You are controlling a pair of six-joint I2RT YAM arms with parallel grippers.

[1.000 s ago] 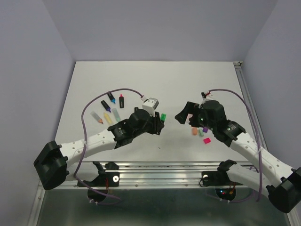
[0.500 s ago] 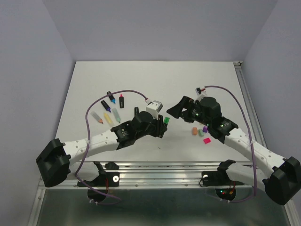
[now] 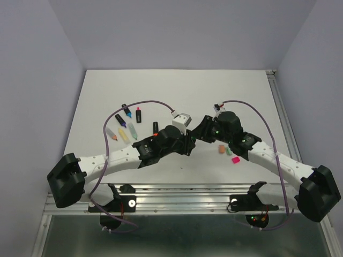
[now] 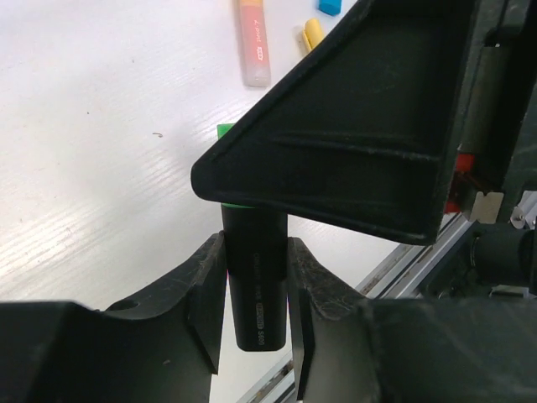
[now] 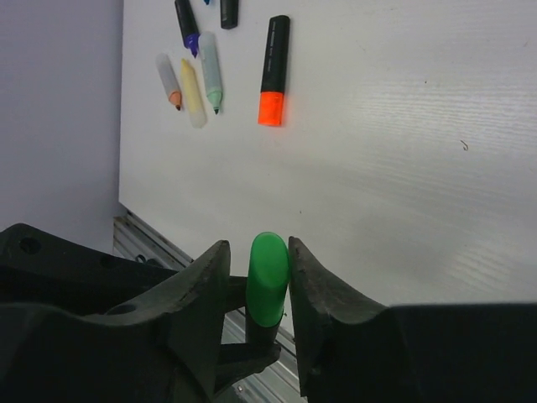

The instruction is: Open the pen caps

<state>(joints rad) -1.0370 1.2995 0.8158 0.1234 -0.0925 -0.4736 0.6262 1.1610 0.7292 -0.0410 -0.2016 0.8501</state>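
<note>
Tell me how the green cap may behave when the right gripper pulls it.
Likely stiff: the green cap looks like hard plastic, undeformed between the fingers of the right gripper. Its glossy rounded surface may slip under a pull. Small, so probably light.

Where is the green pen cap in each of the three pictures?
Top external: mid-table, hidden where left claw meets right claw.
Left wrist: green cap peeks out above the black pen, behind the right claw's finger.
Right wrist: bottom centre, pinched by the right claw.
Shared landmark: the right claw.

High rear overview of table point(image 3: 214, 91); both wrist close-ups on green-capped pen point(image 4: 256, 285)
</note>
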